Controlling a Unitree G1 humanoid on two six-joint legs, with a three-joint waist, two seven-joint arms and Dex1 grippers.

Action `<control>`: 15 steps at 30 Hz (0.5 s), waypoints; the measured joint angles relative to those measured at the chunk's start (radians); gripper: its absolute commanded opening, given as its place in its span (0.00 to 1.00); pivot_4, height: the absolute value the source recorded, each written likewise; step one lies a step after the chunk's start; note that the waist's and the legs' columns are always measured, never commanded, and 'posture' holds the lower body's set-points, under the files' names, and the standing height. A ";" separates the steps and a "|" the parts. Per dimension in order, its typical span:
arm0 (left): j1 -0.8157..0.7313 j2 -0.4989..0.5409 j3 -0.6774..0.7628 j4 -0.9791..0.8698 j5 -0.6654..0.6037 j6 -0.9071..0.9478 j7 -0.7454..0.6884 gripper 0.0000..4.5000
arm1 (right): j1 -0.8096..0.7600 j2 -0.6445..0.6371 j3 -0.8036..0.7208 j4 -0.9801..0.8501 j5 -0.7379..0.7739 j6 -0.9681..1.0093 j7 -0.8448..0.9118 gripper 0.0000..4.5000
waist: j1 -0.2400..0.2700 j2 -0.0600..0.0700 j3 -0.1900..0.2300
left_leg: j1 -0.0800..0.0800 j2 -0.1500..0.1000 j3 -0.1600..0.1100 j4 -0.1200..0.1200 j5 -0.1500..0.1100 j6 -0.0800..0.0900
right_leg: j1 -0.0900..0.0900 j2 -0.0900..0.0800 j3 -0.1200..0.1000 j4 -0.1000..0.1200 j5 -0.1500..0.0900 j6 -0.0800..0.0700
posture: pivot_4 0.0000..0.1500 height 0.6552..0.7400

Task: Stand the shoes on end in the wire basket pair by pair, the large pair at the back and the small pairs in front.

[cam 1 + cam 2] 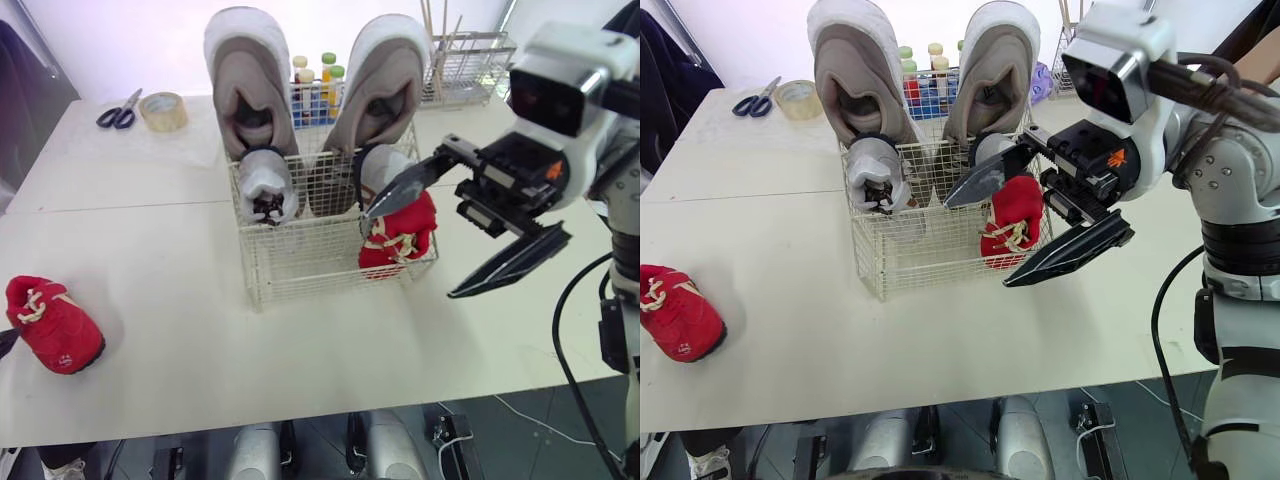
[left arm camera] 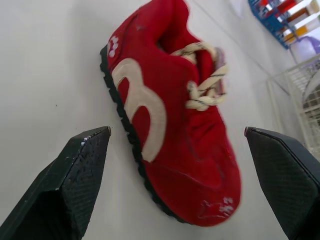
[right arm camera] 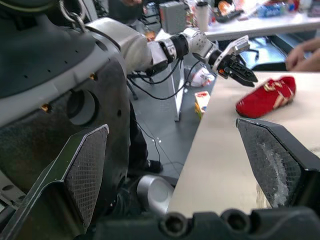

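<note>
Basket (image 1: pixel 300 262) just left of the right gripper (image 1: pixel 410 255), big shoes (image 1: pixel 250 90) behind small shoes (image 1: pixel 268 185) inside; loose shoe (image 2: pixel 170 130) just ahead of left gripper (image 2: pixel 176 132).

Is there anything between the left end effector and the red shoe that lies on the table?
Nothing visible stands between them. The left end effector is open and faces the red shoe directly, with only bare table around the shoe.
</note>
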 measured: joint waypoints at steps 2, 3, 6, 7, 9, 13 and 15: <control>-0.050 0.002 -0.041 0.039 0.021 -0.022 -0.007 1.00 | -0.003 -0.013 -0.001 0.000 -0.003 0.012 0.000 0.99 | 0.001 0.000 0.000 | 0.000 0.000 0.000 0.000 0.000 0.000 | 0.000 -0.001 -0.001 0.000 0.000 0.000 | 1.00 1.00; -0.071 0.001 -0.057 0.050 0.027 -0.024 -0.008 1.00 | -0.003 -0.026 -0.001 -0.001 -0.003 0.020 0.000 0.99 | 0.001 0.000 0.000 | 0.000 0.000 0.000 0.000 0.000 0.000 | 0.000 -0.001 -0.001 0.000 0.000 0.000 | 1.00 1.00; -0.130 0.001 -0.096 0.092 0.049 -0.046 -0.007 1.00 | -0.002 -0.079 -0.005 -0.019 0.000 0.035 0.000 0.99 | 0.004 0.000 0.000 | 0.000 -0.001 0.000 0.000 0.000 0.000 | 0.000 -0.002 -0.001 0.000 0.000 0.000 | 1.00 1.00; -0.159 0.001 -0.109 0.113 0.057 -0.060 -0.006 1.00 | -0.001 -0.095 -0.005 -0.039 0.001 0.040 0.000 0.99 | 0.005 0.000 0.000 | 0.000 -0.001 0.000 0.000 0.000 0.000 | 0.000 -0.002 -0.002 0.000 0.000 0.000 | 1.00 1.00; -0.188 0.001 -0.119 0.129 0.065 -0.066 -0.005 0.94 | 0.003 -0.109 -0.006 -0.064 0.000 0.041 0.000 1.00 | 0.005 0.001 0.000 | 0.000 -0.001 0.000 0.000 0.000 0.000 | 0.000 -0.003 -0.002 0.000 0.001 -0.001 | 1.00 1.00; -0.238 0.000 -0.150 0.183 0.088 -0.097 -0.002 0.59 | 0.027 -0.119 -0.013 -0.088 -0.019 0.049 -0.005 1.00 | 0.005 0.000 0.000 | 0.000 -0.001 0.000 0.000 0.000 0.000 | 0.000 -0.003 -0.003 0.000 0.001 -0.001 | 1.00 1.00; -0.246 -0.002 -0.151 0.204 0.094 -0.104 -0.002 0.38 | 0.047 -0.118 -0.023 -0.101 -0.024 0.057 -0.015 1.00 | 0.005 0.000 0.000 | 0.000 -0.001 0.001 0.000 0.000 0.000 | 0.000 -0.003 -0.004 0.000 0.001 -0.001 | 1.00 1.00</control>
